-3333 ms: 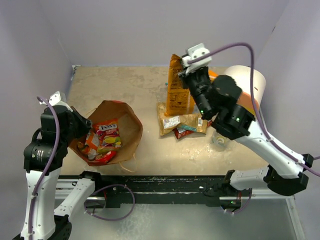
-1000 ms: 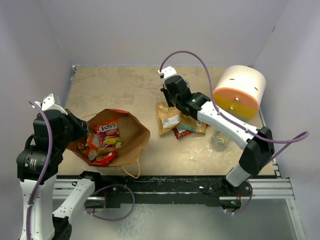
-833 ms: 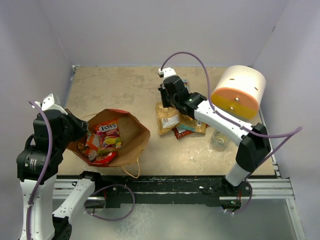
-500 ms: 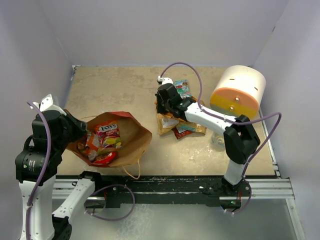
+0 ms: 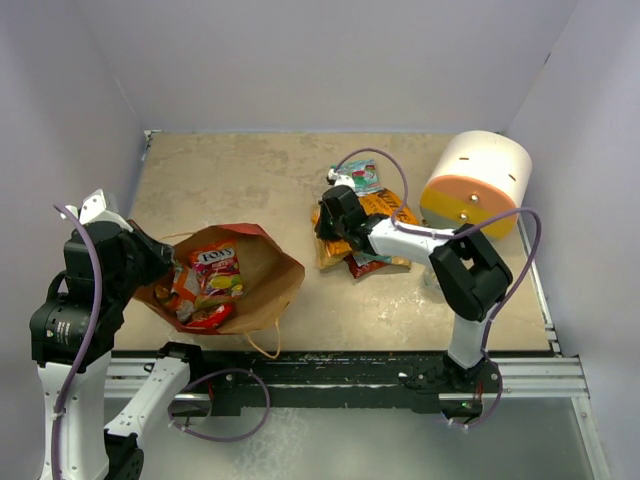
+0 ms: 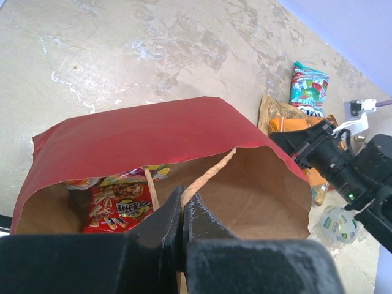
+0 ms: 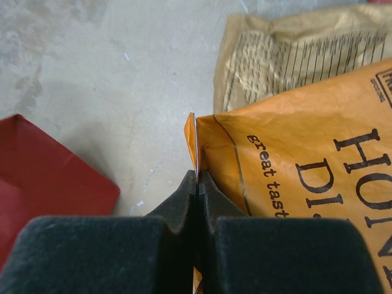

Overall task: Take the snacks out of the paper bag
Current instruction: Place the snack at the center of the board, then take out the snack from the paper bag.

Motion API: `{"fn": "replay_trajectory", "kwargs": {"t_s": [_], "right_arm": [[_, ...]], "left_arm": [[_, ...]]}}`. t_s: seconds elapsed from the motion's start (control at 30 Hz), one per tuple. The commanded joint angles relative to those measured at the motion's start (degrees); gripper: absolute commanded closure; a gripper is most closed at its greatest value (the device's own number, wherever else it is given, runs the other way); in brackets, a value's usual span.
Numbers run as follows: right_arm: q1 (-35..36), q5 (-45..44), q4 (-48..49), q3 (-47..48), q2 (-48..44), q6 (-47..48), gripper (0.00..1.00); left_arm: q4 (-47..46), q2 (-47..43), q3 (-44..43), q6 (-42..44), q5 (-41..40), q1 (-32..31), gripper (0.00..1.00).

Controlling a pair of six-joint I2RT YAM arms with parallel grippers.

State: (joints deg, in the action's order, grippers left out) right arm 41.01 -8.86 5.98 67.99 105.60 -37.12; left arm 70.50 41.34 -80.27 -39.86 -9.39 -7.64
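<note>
A robotics lab test cell: a mottled beige worktop (image 5: 250, 180) is boxed in on three sides by plain lavender walls (image 5: 330, 60). A left arm (image 5: 75, 310) and right arm (image 5: 470, 280) are bolted to a black metal rail (image 5: 330, 365) along its near edge, trailing purple cables (image 5: 98, 290).

Orange packet (image 7: 294, 184) — end effector (image 7: 196, 181) pinching edge.

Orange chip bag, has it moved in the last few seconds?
Yes. The orange chip bag, held upright earlier, now lies flat on the other packets left of the white drum, its corner pinched by the right gripper.
</note>
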Motion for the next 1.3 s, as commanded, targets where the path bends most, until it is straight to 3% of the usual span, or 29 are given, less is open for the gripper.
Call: {"fn": "replay_trajectory", "kwargs": {"t_s": [0.0,0.2,0.27,0.33,0.53,0.73,0.87,1.07,1.17,1.27], "right_arm": [[-0.1,2.1,7.3,-3.6,0.5,-3.8,1.00],[-0.1,3.2,9.3,-6.4,1.6,-3.9,1.00],[-0.1,3.8,8.1,-6.2,0.3,-2.7,0.94],[0.0,4.3,7.0,-6.1,-2.2,-0.9,0.85],[-0.1,5.5,2.0,-7.0,-11.7,5.4,0.47],[-0.1,3.9,-6.6,-5.3,-20.4,12.7,0.21],[-0.2,-0.6,-9.4,-4.1,-24.9,19.6,0.14],[-0.2,2.5,-16.9,5.3,-26.9,30.2,0.08],[-0.2,5.4,-17.6,7.6,-27.6,30.9,0.08],[0.6,17.9,-9.9,5.6,-29.4,35.0,0.10]], "left_arm": [[-1.6,-0.5,-1.7,0.0,0.4,-0.2,1.00],[-1.4,-0.8,-1.9,0.0,0.9,-0.2,1.00],[-1.1,-1.0,-1.9,-0.1,0.7,-0.2,1.00],[-0.8,-1.2,-2.0,-0.4,0.7,-0.2,1.00],[-0.3,-2.1,-2.0,-0.6,0.3,-0.2,1.00],[-0.1,-2.2,-2.4,-0.5,-0.1,-0.3,1.00],[-0.3,-2.1,-2.2,-0.6,0.6,-0.2,1.00],[-2.3,-1.1,-2.4,-0.3,3.8,-0.3,1.00],[-4.8,-0.8,-2.3,1.2,7.7,-0.2,1.00],[-8.0,-1.3,-2.3,3.0,12.5,-0.2,1.00]]}}
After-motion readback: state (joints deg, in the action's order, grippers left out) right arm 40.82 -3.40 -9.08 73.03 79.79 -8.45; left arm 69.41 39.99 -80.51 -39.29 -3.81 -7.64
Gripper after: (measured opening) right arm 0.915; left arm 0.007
